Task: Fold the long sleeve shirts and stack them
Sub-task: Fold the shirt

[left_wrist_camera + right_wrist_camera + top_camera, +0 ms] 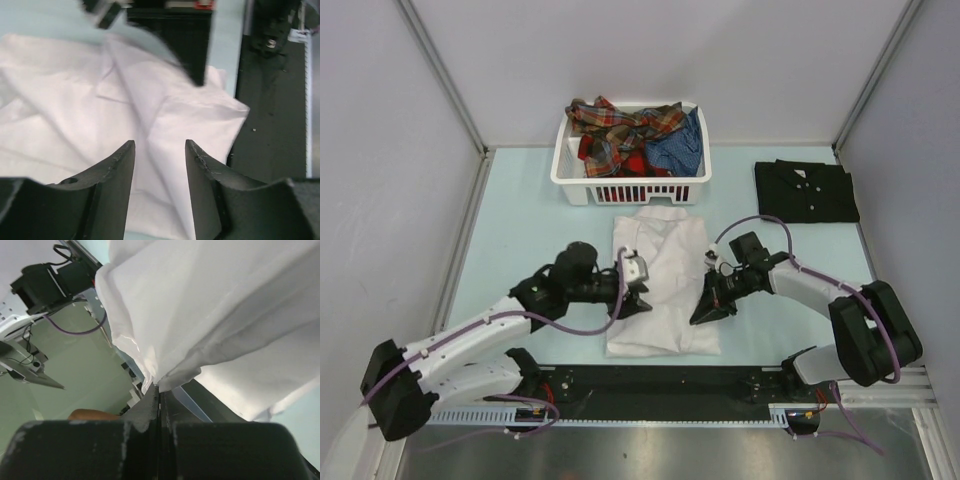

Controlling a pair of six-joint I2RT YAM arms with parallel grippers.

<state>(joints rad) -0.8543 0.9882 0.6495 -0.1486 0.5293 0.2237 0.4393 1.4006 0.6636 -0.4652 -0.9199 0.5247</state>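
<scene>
A white long sleeve shirt (660, 285) lies partly folded on the table between the two arms. My left gripper (638, 300) hovers at its left edge with jaws open and nothing between them; the left wrist view shows the white shirt (75, 100) beneath the left gripper (160, 144). My right gripper (705, 312) sits at the shirt's right lower edge. In the right wrist view the right gripper (160, 387) is shut on a pinched fold of the white shirt (210, 305), which is lifted. A folded black shirt (805, 190) lies at the back right.
A white slatted basket (562, 172) stands at the back centre, holding plaid shirts (620, 130) and a blue shirt (682, 150). A black rail (660, 385) runs along the near edge. Grey walls close in the table on both sides.
</scene>
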